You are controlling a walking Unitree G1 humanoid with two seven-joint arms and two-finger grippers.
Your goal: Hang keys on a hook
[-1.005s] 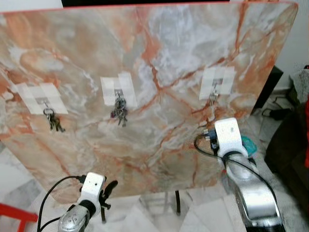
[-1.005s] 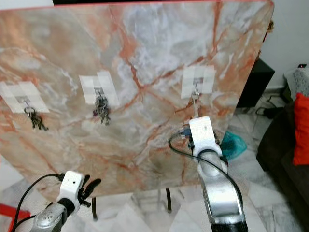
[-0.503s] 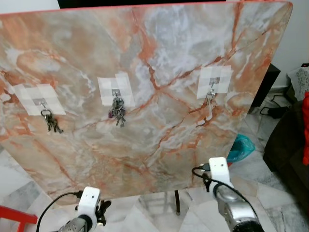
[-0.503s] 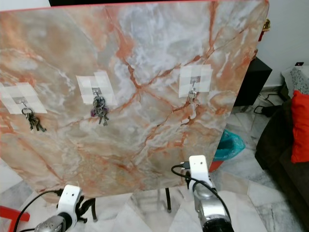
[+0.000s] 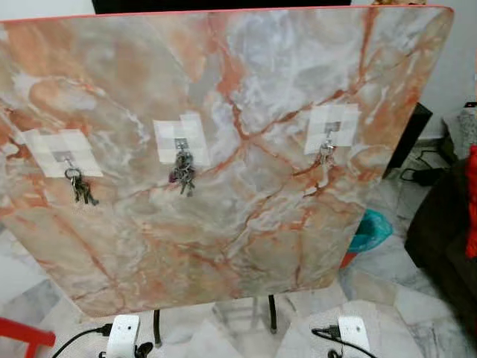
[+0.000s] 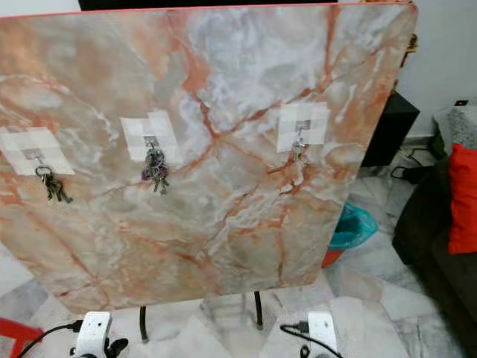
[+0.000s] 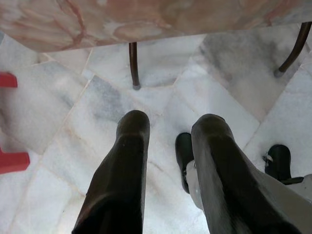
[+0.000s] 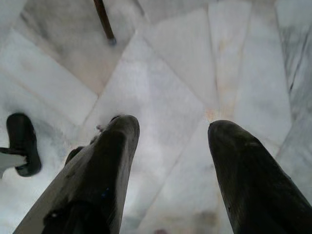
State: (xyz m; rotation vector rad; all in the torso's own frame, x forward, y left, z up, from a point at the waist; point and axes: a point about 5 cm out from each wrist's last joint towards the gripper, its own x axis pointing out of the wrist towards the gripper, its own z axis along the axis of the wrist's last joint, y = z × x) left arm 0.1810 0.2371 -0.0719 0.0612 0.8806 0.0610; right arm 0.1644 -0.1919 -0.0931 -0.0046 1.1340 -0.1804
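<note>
Hanging from the right hook point(image 5: 328, 139) on the marble board point(image 5: 246, 224), we see the keys point(image 5: 325, 154); two more bunches point(image 5: 182, 171) hang on hooks further left. Our left gripper point(image 7: 168, 129) and right gripper point(image 8: 168, 131) both point at the floor point(image 8: 165, 73), fingers spread, empty.

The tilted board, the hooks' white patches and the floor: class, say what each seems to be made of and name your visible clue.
Board: marble-look slab, orange and grey veins, soft sheen; real stone or printed laminate cannot be told.
White patches: probably translucent adhesive tape, since the pattern shows faintly through overlapping strips.
Floor: polished white marble-like tiles, grey clouding, visible joints.
</note>
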